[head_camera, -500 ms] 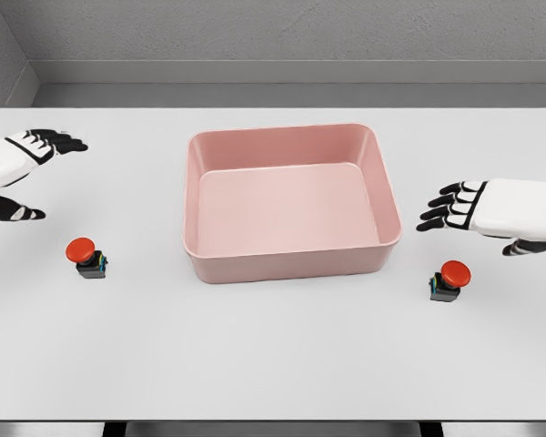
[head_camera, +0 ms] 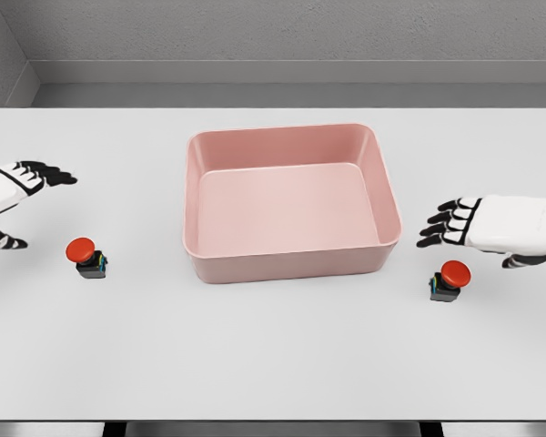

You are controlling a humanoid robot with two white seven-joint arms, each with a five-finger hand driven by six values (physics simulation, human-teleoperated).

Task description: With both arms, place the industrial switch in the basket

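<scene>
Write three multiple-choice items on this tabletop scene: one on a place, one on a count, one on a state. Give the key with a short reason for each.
1. Where does the pink basket sit?
A. At the table's left edge
B. Mid-table, between the two switches
C. On top of a switch

2. How many red-capped industrial switches are on the white table?
A. One
B. Two
C. Three

3. What is in the basket?
A. Nothing
B. One switch
C. Both switches

Key:
1 B: the left switch lies to one side of it and the right switch to the other.
2 B: one stands near the left hand, one near the right hand, no others.
3 A: its floor is bare; both switches stand on the table, and both hands are open, holding nothing.
</scene>
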